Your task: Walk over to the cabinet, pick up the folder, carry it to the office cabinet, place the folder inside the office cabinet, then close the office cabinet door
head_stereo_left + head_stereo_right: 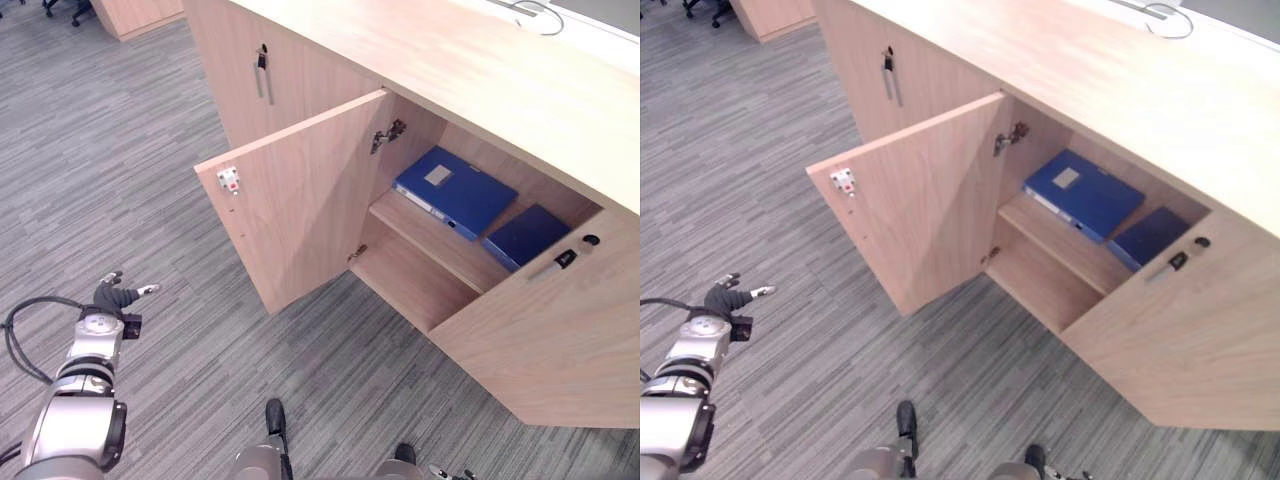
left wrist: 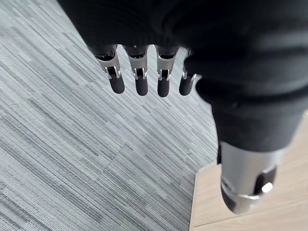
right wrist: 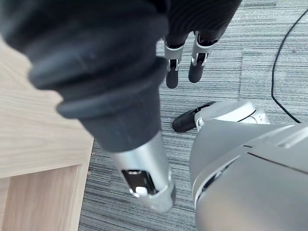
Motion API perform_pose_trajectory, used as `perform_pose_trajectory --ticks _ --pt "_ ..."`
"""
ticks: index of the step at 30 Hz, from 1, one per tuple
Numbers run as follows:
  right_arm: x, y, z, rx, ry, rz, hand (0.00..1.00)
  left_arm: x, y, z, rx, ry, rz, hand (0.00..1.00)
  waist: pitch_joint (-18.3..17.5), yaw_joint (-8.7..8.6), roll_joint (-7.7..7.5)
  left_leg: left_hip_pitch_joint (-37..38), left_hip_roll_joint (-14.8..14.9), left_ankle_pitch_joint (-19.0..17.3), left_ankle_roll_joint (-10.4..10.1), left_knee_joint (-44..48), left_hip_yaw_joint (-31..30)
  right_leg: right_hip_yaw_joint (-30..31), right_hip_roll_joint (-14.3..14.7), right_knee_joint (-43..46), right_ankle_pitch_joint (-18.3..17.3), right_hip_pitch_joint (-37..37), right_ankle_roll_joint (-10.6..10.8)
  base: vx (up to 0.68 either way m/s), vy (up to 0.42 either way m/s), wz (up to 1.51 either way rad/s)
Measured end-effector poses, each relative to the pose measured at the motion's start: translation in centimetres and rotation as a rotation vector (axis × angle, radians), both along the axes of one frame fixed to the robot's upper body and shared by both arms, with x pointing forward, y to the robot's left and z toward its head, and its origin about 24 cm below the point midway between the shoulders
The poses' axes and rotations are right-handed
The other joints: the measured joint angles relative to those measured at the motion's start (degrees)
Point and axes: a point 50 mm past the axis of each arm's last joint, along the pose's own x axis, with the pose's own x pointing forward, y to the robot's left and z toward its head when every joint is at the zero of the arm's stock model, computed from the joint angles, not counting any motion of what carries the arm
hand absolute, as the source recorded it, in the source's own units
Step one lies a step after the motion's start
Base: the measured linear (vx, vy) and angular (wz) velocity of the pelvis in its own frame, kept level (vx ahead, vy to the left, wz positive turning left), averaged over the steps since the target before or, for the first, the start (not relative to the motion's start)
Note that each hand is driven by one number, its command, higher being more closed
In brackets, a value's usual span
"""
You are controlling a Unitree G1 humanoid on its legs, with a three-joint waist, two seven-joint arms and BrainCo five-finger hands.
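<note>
The blue folder [image 1: 455,190] lies on the upper shelf inside the office cabinet [image 1: 450,70], and the door [image 1: 300,200] is open. In front of the cabinet, the left hand [image 1: 115,297] and the right hand [image 3: 172,72] hang with fingers straight, holding nothing.

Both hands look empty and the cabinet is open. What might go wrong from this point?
The left door stands wide open and the open left hand hangs over the carpet beyond its outer edge, so a push might glance off. The larger blue folder lies straight and set back from the front edge of the shelf; the closing door should clear it.
</note>
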Motion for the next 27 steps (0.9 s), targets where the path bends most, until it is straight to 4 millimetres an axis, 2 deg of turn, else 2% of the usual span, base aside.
perform_pose_trajectory --ticks 2,4,8,11,13,15,18,20,23,27 --pt "0.0 -0.1 0.0 -0.004 -0.001 0.0 0.0 0.6 -0.5 0.3 0.013 -0.008 -0.03 0.0 -0.2 -0.77 0.58 -0.6 0.8 0.5 -0.3 0.0 -0.6 -0.2 0.9 0.2 -0.3 -0.6 0.1 -0.07 -0.102 0.06" --pt "-0.5 -0.1 0.0 -0.003 0.01 -0.003 0.0 1.8 -1.3 1.5 0.034 -0.035 -0.069 0.0 -0.5 -1.22 0.01 -0.6 1.9 0.6 -0.4 0.0 -0.5 -0.1 2.1 0.2 -0.8 -0.7 -0.9 -0.04 -0.078 -0.07" --pt "-0.9 -0.2 0.0 -0.006 0.015 -0.016 0.0 3.5 -2.4 3.2 0.069 -0.066 -0.13 0.0 -0.5 -2.16 -0.72 -1.3 1.9 0.6 -0.7 0.0 -0.2 0.2 2.2 -0.4 -0.3 -1.3 -2.3 0.01 -0.013 -0.03" --pt "-0.9 -0.1 -0.1 0.003 0.009 -0.014 0.0 4.3 -3.1 4.0 0.091 -0.082 -0.162 0.0 -0.6 -2.76 -1.12 -1.1 1.9 0.4 -0.9 0.1 0.7 1.4 2.4 -1.1 1.3 -1.4 -4.0 0.07 0.002 -0.18" --pt "-0.8 -0.1 0.0 0.005 0.004 -0.012 0.0 4.8 -3.5 4.5 0.109 -0.085 -0.188 0.0 -0.6 -3.79 -1.21 -0.7 2.0 0.4 -1.0 0.3 1.7 2.1 2.5 -1.1 3.0 -1.7 -5.7 0.1 0.022 -0.22" --pt "-0.8 -0.1 0.0 0.008 0.002 -0.011 0.0 5.0 -3.8 4.7 0.11 -0.09 -0.196 0.0 -0.5 -3.96 -1.29 -0.4 2.1 0.3 -1.0 0.3 2.0 2.4 2.7 -1.1 3.9 -2.0 -6.4 0.04 0.019 -0.22" --pt "-0.9 -0.3 0.0 0.007 -0.009 -0.039 0.0 5.7 -4.3 5.5 0.114 -0.116 -0.211 0.0 -0.5 -4.21 -1.3 -0.4 2.9 0.3 -1.0 0.3 2.6 2.8 3.4 -0.7 7.1 -3.4 -6.5 0.0 0.018 -0.24" --pt "-0.9 -0.5 0.1 0.002 -0.009 -0.044 0.0 5.9 -4.3 5.8 0.108 -0.124 -0.208 0.0 -0.5 -4.86 -1.39 -0.4 2.9 0.2 -0.8 0.3 2.6 2.8 3.4 0.0 7.7 -3.9 -6.3 -0.05 0.025 -0.08" --pt "-0.9 -0.5 0.1 0.001 -0.013 -0.044 0.0 5.7 -3.9 5.7 0.092 -0.127 -0.183 0.0 -0.4 -4.84 -1.46 -1.1 3.0 -0.6 -0.3 0.0 2.8 2.8 3.4 1.4 7.9 -5.7 -6.3 -0.1 0.009 -0.09" --pt "-0.7 -0.6 0.2 -0.008 -0.028 -0.046 0.0 5.1 -1.7 7.2 0.072 -0.177 -0.106 0.0 0.5 -4.56 -2.02 -2.6 3.3 -0.8 0.2 0.0 2.5 2.8 3.8 1.4 7.9 -7.6 -6.3 -0.13 -0.03 -0.1"
